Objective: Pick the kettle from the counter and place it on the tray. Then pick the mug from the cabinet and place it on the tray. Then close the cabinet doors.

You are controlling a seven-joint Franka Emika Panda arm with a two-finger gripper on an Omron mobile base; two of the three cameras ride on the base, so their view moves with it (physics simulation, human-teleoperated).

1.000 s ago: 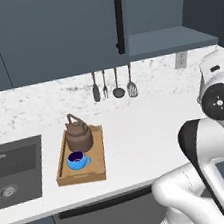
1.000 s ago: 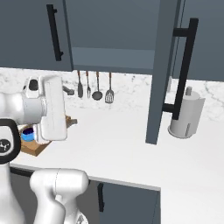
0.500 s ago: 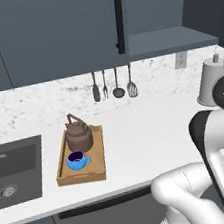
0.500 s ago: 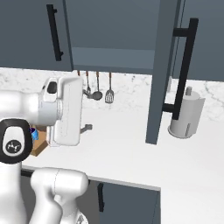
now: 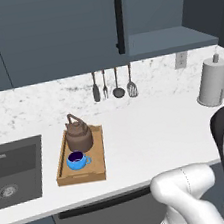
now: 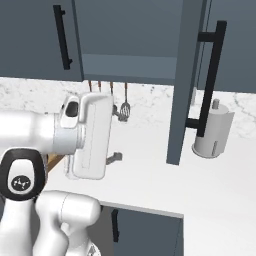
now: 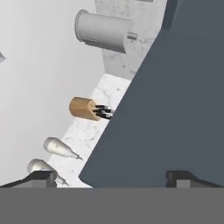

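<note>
The dark-brown kettle and the blue mug both stand on the wooden tray on the white counter. The cabinet above shows its shelf. Its right door stands swung out over the counter, black bar handle facing right. The left door lies flat along the cabinet front. My gripper hangs over the counter just left of the swung-out door, open and holding nothing. In the hand view my gripper points at that door's panel, fingertips wide apart.
A tall grey cylinder with a knob stands at the back right of the counter. Utensils hang on the back wall and a dark sink sits at the left. A knife block and two cream bottles with thin spouts stand beyond the door.
The arm has swung right, away from the tray and toward the swung-out right door; the hand has left the left base view. Kettle, mug and tray have not moved.
</note>
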